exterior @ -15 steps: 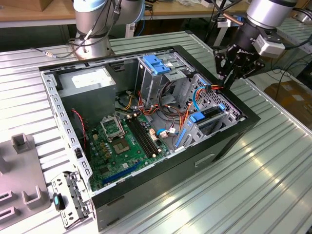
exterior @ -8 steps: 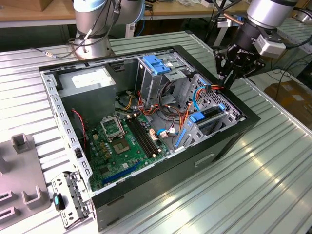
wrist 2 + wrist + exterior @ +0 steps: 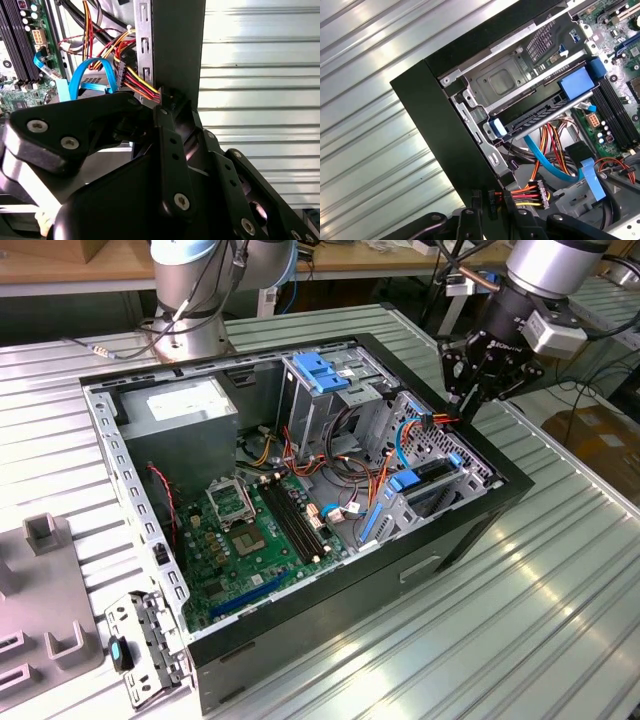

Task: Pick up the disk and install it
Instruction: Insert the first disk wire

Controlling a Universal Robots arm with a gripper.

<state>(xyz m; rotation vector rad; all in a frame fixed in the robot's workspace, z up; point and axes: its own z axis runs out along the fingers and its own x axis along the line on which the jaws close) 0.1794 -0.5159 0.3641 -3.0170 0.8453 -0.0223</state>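
The disk (image 3: 540,112) lies flat in the drive bay at the front of the open computer case (image 3: 300,630), seen edge-on, with its blue carrier frame (image 3: 420,482) showing. My gripper (image 3: 470,405) hangs over the case wall beside that bay, on the exterior view's right. In both wrist views its black fingers (image 3: 512,212) are part open at the black connector (image 3: 492,200) of a red, yellow and black power cable (image 3: 142,85). That cable runs back into the case next to the disk. A blue data cable (image 3: 547,162) loops just beyond the bay.
Inside the case are a green motherboard (image 3: 250,530), a grey power-supply box (image 3: 185,410) and a tall metal cage with a blue cap (image 3: 325,375). The arm's base (image 3: 190,310) stands behind the case. Grey fixtures (image 3: 45,580) and a metal bracket (image 3: 140,645) lie at the left on the ribbed table (image 3: 540,620).
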